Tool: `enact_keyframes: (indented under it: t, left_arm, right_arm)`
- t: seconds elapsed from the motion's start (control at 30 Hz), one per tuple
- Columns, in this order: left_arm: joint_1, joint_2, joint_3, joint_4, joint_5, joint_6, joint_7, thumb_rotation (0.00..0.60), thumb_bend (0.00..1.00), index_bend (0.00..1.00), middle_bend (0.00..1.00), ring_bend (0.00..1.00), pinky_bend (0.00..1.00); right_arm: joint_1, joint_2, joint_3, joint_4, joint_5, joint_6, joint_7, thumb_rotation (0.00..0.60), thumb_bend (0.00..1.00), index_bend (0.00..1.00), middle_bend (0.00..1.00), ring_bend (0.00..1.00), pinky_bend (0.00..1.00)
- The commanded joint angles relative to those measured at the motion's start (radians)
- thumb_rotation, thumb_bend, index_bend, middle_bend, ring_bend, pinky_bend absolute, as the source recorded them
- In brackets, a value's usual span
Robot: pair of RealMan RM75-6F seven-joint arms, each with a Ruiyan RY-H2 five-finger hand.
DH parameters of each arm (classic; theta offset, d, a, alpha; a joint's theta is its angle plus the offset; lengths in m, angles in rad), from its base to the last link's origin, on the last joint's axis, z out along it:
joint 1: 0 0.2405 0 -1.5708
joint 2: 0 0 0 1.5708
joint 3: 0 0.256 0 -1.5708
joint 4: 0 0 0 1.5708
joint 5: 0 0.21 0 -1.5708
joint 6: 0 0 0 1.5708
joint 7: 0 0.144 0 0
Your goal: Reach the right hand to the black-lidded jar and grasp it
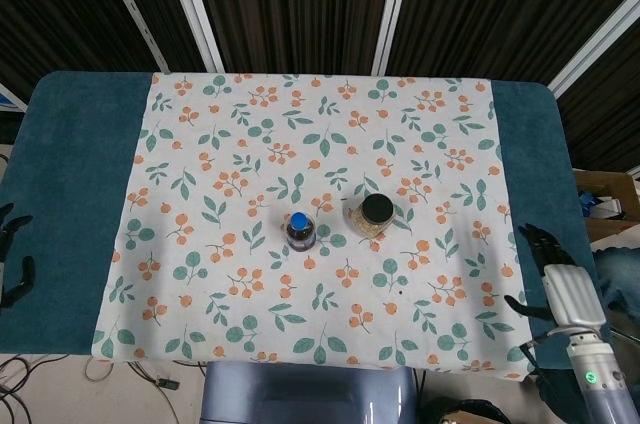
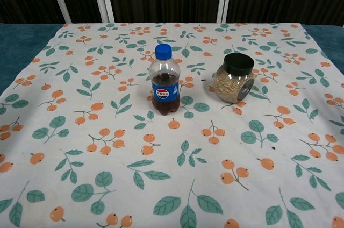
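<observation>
The black-lidded jar (image 1: pixel 371 215) (image 2: pixel 234 79), filled with pale grains, stands near the middle of the floral cloth. My right hand (image 1: pixel 556 276) hovers over the table's right front edge in the head view, fingers spread, holding nothing, far to the right of the jar. My left hand (image 1: pixel 12 252) shows only partly at the left edge of the head view, fingers apart and empty. Neither hand appears in the chest view.
A small cola bottle with a blue cap (image 1: pixel 299 232) (image 2: pixel 164 82) stands just left of the jar. The floral cloth (image 1: pixel 250 144) covers the teal table (image 1: pixel 70 174). A cardboard box (image 1: pixel 605 194) sits off the table's right side.
</observation>
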Motion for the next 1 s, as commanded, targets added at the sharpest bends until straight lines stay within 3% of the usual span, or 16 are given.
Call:
enact_keyframes:
  t: [0.03, 0.23, 0.63, 1.0]
  left_arm:
    - [0.001, -0.002, 0.000, 0.000, 0.001, 0.002, 0.001, 0.600, 0.54, 0.18, 0.05, 0.10, 0.02]
    - [0.003, -0.003, -0.005, 0.002, -0.009, 0.004, -0.004, 0.600, 0.54, 0.18, 0.05, 0.10, 0.02]
    - [0.003, -0.002, -0.010, -0.003, -0.024, 0.000, 0.004, 0.600, 0.54, 0.18, 0.05, 0.10, 0.02]
    - [0.002, -0.003, -0.015, -0.006, -0.043, -0.007, 0.009, 0.600, 0.54, 0.18, 0.05, 0.10, 0.02]
  right_arm:
    - [0.140, 0.002, 0.058, 0.079, 0.019, -0.180, 0.191, 0.600, 0.22, 0.00, 0.08, 0.06, 0.21]
    - [0.271, -0.079, 0.108, 0.200, 0.043, -0.316, 0.301, 0.600, 0.22, 0.00, 0.08, 0.07, 0.21]
    - [0.470, -0.210, 0.127, 0.362, 0.024, -0.529, 0.541, 0.600, 0.22, 0.00, 0.08, 0.06, 0.21]
    - [0.604, -0.312, 0.135, 0.445, 0.041, -0.643, 0.512, 0.600, 0.22, 0.00, 0.09, 0.06, 0.21]
